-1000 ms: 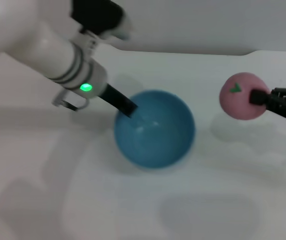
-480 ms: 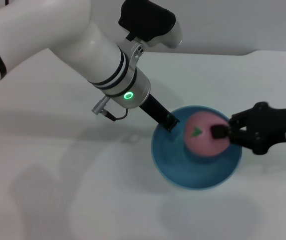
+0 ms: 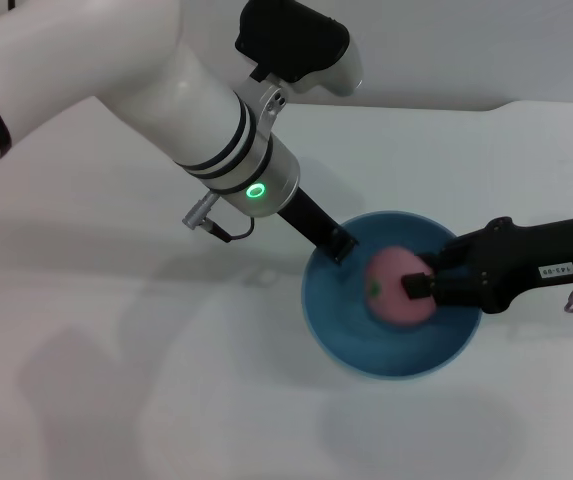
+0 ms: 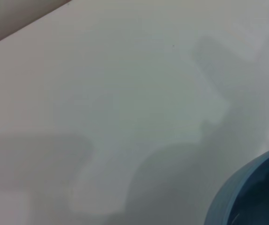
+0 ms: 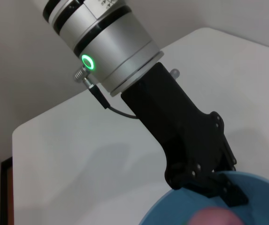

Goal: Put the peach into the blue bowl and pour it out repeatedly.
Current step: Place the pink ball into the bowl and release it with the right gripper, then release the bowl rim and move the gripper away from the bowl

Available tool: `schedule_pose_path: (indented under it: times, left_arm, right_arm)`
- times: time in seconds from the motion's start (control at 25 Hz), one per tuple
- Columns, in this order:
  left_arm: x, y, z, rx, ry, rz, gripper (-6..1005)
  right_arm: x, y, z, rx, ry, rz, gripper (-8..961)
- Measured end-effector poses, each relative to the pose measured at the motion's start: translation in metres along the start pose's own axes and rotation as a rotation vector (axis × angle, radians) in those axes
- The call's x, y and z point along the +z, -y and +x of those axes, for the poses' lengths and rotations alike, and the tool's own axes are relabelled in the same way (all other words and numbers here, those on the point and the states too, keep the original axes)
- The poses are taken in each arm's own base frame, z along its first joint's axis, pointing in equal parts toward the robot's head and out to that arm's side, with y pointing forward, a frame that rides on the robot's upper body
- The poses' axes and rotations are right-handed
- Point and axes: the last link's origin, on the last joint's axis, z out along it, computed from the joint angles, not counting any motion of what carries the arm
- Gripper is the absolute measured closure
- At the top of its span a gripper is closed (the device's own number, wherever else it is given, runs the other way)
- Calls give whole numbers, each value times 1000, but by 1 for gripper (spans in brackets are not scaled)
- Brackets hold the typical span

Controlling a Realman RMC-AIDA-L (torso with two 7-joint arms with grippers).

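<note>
The round, deep, glossy light-blue bowl [image 3: 394,305] stands on the smooth, matte white table [image 3: 116,330], its inner wall catching soft highlights. Inside the bowl sits the small, round, matte pink peach [image 3: 396,286], ball-like, with a tiny dark green stem spot facing the bowl's left wall. The right pincer [image 3: 418,284], black and blocky, reaches in over the bowl's right rim and is opening to let go of the peach. The left pincer [image 3: 338,243], black, at the end of a white and silver arm with a lit green ring, clamps the bowl's far-left rim. In the right wrist view its angular black tip [image 5: 216,185] bites over the blue rim.
</note>
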Motion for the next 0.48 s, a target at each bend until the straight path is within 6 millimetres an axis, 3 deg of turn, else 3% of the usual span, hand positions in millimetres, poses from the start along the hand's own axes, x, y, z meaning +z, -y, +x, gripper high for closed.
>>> schedule_pose_path:
  times: [0.32,0.48]
  left_arm:
    - [0,0,1,2,0,0,1000]
    - [3,-1,-2,13,7,5,1000]
  right_arm:
    - [-3,1,-3,-4,9,8,590]
    - [-15,12,-4,41,91,82,556]
